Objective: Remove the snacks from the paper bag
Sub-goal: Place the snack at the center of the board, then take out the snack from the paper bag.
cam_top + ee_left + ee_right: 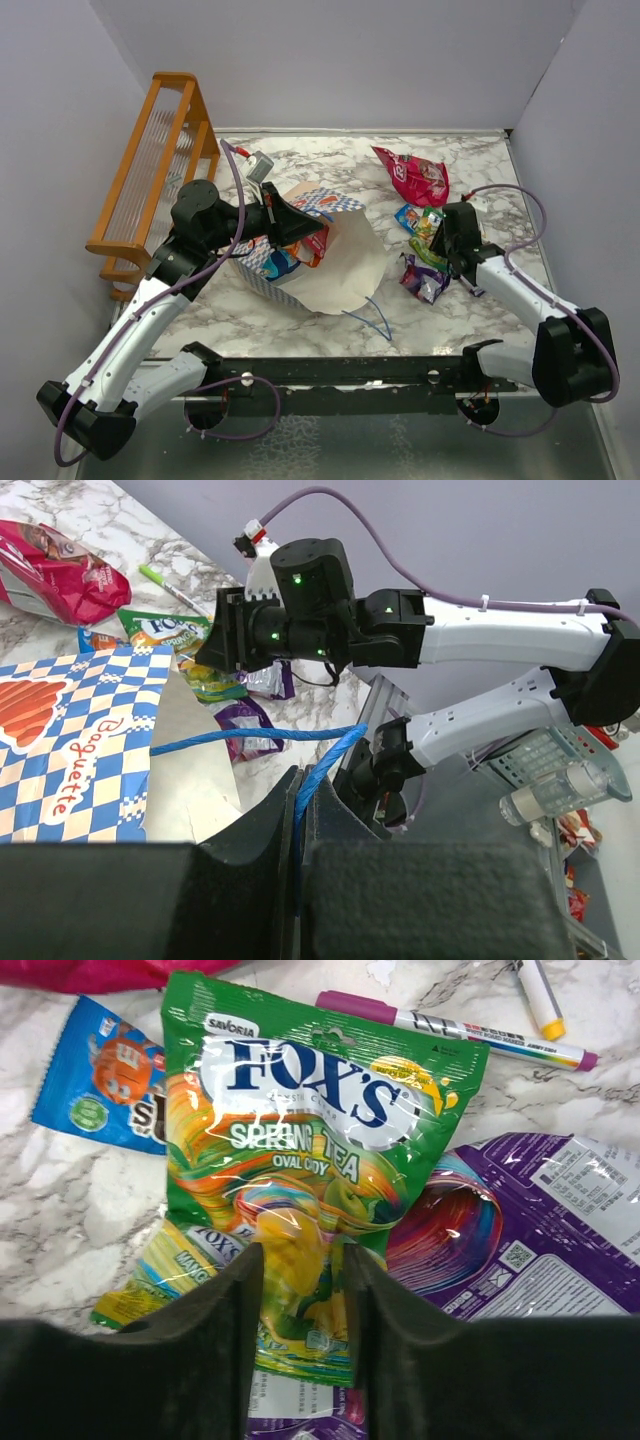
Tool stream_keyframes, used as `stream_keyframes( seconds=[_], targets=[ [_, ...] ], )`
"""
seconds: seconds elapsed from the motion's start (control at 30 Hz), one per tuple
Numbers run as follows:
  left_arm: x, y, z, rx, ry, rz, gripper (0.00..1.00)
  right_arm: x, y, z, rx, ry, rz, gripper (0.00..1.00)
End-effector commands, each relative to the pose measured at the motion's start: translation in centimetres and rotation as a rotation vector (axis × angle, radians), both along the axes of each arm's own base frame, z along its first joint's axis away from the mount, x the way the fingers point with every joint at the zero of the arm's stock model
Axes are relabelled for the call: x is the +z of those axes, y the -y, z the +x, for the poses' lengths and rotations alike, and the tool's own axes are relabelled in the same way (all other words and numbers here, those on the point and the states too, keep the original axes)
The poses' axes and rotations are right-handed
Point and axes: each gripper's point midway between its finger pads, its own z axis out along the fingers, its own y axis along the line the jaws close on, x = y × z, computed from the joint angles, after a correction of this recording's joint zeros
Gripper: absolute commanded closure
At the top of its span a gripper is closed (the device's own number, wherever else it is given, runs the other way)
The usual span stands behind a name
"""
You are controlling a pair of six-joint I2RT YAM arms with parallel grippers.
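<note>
Nearest the arm bases, a loose blue cord loop (pixel 375 320) lies on the marble table (pixel 240 315), at the edge of the paper bag (pixel 345 262), which sits left of centre. The left gripper (pixel 300 780) is at the bag's mouth. Its jaws are pressed together on the other cord handle (pixel 255 739), which runs taut above the checkered band. Below it, blue and red wrappers (pixel 292 255) show in the mouth, probably snacks not yet out.

To the right, the right gripper (pixel 300 1260) stands over the green packet (pixel 320 1140) with a gap between its jaws. Whether it pinches the foil or only straddles it, I cannot tell. That packet lies on the purple packet (pixel 540 1250), beside the blue packet (pixel 100 1080). Beyond them lie a purple pen (pixel 450 1028) and the pink packet (pixel 420 178). A wooden rack (pixel 150 180) stands at the far left.
</note>
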Motion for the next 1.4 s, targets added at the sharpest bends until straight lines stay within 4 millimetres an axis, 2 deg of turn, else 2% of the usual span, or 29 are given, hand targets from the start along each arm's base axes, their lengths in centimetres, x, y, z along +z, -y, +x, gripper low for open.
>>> stream_keyframes(
  seconds=[0.0, 0.1, 0.2, 0.3, 0.4, 0.5, 0.67, 0.87, 0.97, 1.1, 1.2, 1.37],
  targets=[
    [2.1, 0.2, -1.4, -0.056, 0.055, -0.044, 1.0, 3.1, -0.6, 0.9, 0.017, 0.107, 0.058, 0.55],
    [2.2, 0.1, -1.5, -0.055, 0.059, -0.045, 1.0, 6.8, -1.0, 1.4, 0.094, 0.229, 0.041, 0.43],
    [2.2, 0.1, -1.5, -0.054, 0.061, -0.046, 1.0, 11.2, -2.5, 1.5, 0.253, 0.384, 0.022, 0.34],
    [2.1, 0.1, -1.5, -0.057, 0.059, -0.046, 1.0, 14.2, -6.0, 0.6, 0.493, 0.513, 0.052, 0.3],
    [2.0, 0.2, -1.4, -0.054, 0.058, -0.046, 1.0, 16.2, -10.0, -1.7, 0.76, 0.639, 0.104, 0.28],
    [1.9, 0.2, -1.3, -0.051, 0.058, -0.045, 1.0, 18.4, -12.3, -4.5, 0.919, 0.806, 0.118, 0.25],
    [1.9, 0.2, -1.4, -0.054, 0.058, -0.047, 1.0, 21.0, -16.8, -11.1, 1.288, 1.042, 0.139, 0.25],
    [1.8, 0.2, -1.2, -0.051, 0.053, -0.048, 1.0, 19.4, -21.9, -14.5, 1.551, 0.985, 0.165, 0.25],
    [1.8, 0.2, -1.2, -0.049, 0.051, -0.051, 1.0, 18.4, -23.7, -14.8, 1.573, 0.951, 0.098, 0.26],
    [1.8, 0.2, -1.2, -0.045, 0.05, -0.051, 1.0, 16.7, -25.5, -13.1, 1.51, 0.87, -0.052, 0.34],
    [1.9, 0.2, -1.1, -0.042, 0.049, -0.052, 1.0, 14.0, -27.3, -11.6, 1.462, 0.769, -0.18, 0.41],
    [1.9, 0.2, -1.0, -0.04, 0.046, -0.052, 1.0, 11.3, -29.3, -9.0, 1.336, 0.697, -0.275, 0.41]
  ],
)
